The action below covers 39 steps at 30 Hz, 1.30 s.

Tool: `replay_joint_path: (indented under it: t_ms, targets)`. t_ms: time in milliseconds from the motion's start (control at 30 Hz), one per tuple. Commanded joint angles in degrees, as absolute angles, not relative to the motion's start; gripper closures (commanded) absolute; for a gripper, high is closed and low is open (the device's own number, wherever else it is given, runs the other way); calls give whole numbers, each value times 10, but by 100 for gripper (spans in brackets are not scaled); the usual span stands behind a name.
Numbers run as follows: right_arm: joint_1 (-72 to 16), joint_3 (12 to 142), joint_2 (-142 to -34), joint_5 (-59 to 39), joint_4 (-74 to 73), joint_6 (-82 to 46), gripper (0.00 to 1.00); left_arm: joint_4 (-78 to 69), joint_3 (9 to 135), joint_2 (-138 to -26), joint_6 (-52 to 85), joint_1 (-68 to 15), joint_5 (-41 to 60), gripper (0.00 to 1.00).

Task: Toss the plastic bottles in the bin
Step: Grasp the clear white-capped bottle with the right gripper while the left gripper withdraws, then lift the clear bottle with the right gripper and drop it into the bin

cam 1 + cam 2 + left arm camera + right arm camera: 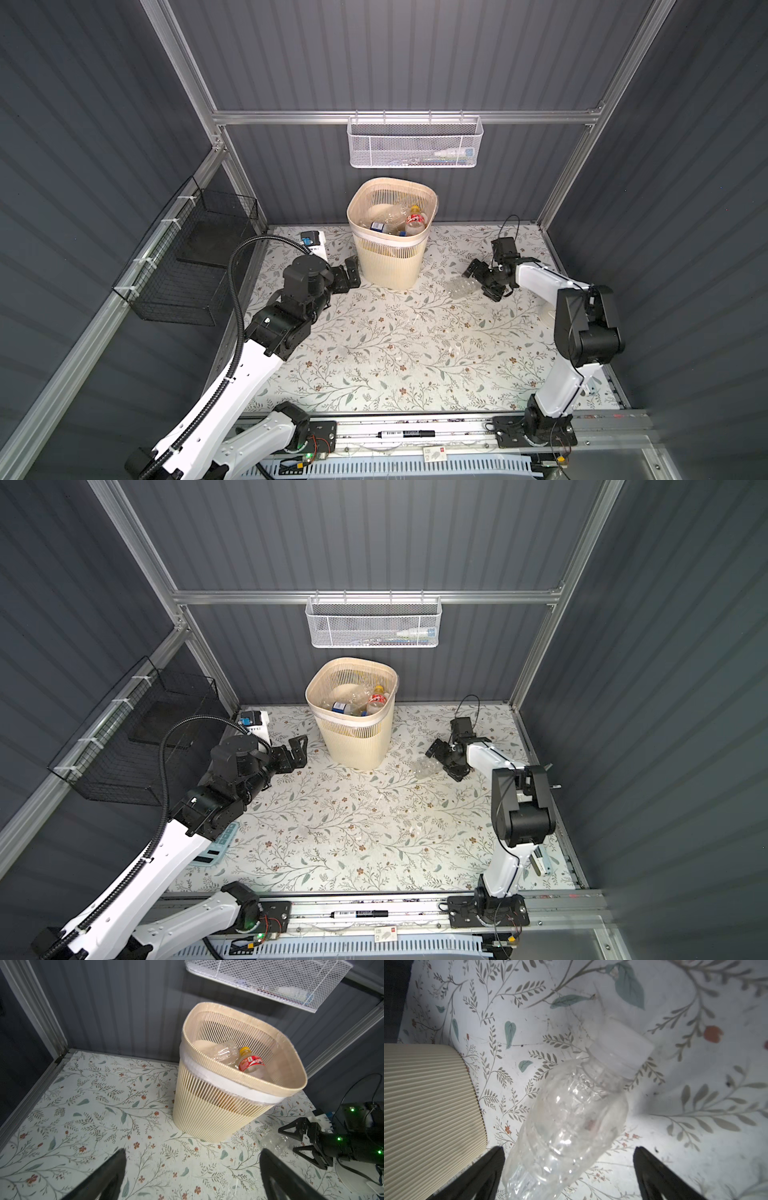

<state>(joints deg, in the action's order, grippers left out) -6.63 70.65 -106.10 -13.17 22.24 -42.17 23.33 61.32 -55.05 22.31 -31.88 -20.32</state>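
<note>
The floral worktop [395,353] fills the floor of the cell. A black wire basket [187,266] hangs on the left wall.

The bin [390,262] stands upright at the back of the worktop, against the rear wall, under a white mesh basket [415,143]. It shows in both top views [353,746] and in the left wrist view [207,1109]. A white liner is folded over its rim.

The left end effector [353,272] hangs just left of the bin, jaws wide apart and holding nothing (the left wrist view shows bare worktop between them [193,1157]).

The right end effector [481,284] sits low on the worktop to the right of the bin. Its jaws are spread, one on either side of a clear bottle [462,286], and are not closed on it [569,1151].

Several bottles [399,220] lie heaped inside the bin, among them a red-labelled one [251,1064] with a yellow cap.

The clear bottle [571,1115] lies on its side on the worktop, near the bin's foot but apart from it. Its white cap points toward the right end effector.
</note>
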Motion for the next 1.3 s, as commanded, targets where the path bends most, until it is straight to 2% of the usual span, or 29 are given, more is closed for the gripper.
replay_joint_path:
  t_ms: [0, 67, 333, 433, 600, 767, 967, 1100, 1267]
  targets:
    - [-71, 738, -1096, -156, 248, -393, 4, 277, 588, -526, 254, -317, -227, 0]
    - [-74, 748, -1110, -164, 258, -375, 8, 294, 578, -515, 263, -317, -230, 0]
    - [-74, 736, -1106, -186, 259, -333, 41, 325, 542, -477, 289, -317, -249, 0]
    - [-72, 730, -1081, -210, 246, -331, 48, 331, 534, -475, 297, -317, -259, 0]
    - [-67, 729, -982, -213, 210, -314, 47, 345, 515, -479, 310, -317, -282, 0]
    - [-23, 761, -852, -214, 198, -310, 47, 349, 493, -484, 338, -317, -265, 0]
    - [-2, 761, -706, -163, 49, -351, 45, 348, 469, -491, 349, -317, -246, 0]
    - [-8, 792, -712, -165, -19, -412, 45, 341, 462, -496, 354, -317, -232, 0]
    - [-85, 912, -827, -250, -1, -421, 44, 326, 455, -504, 366, -317, -215, 0]
